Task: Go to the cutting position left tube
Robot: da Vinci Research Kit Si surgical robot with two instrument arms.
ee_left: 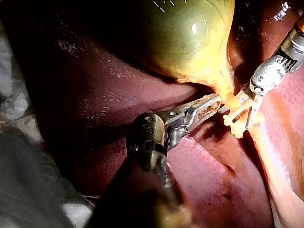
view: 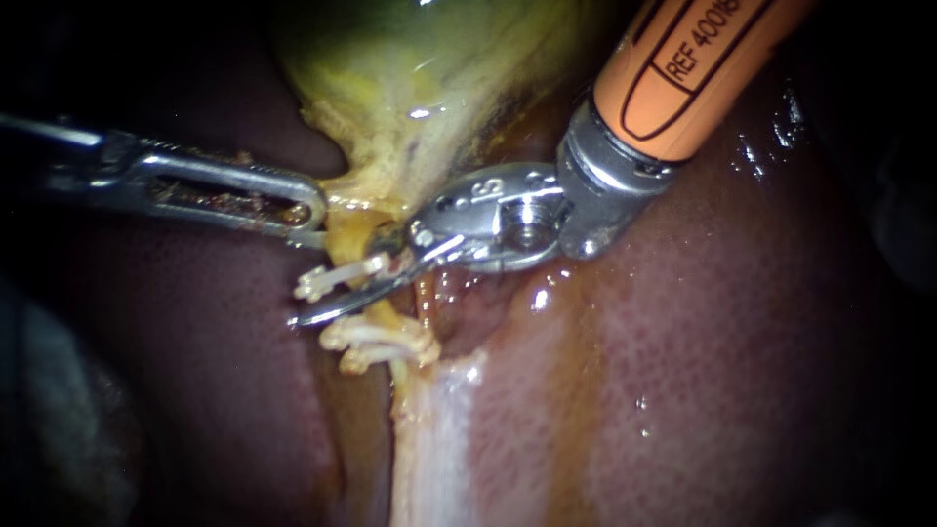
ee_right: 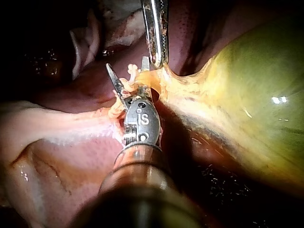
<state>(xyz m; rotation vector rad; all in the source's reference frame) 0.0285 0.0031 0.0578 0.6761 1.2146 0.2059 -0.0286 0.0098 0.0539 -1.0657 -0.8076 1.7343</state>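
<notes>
Right instrument (view: pixel 342 283), jaws apart, yellowish tube (view: pixel 349 232) (clipped, seemingly)

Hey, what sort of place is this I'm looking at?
Probably a surgical bench setup, seen close up: a liver and gallbladder, with the left instrument and right instrument working near a white clip.

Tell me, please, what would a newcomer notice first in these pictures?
First the orange-shafted right instrument, entering from the upper right in the endoscope view, its jaws open around a pale tube between white clips. Then the yellow-green gallbladder above it, whose lower end the left instrument grips. All of this lies on the dark red liver.
</notes>
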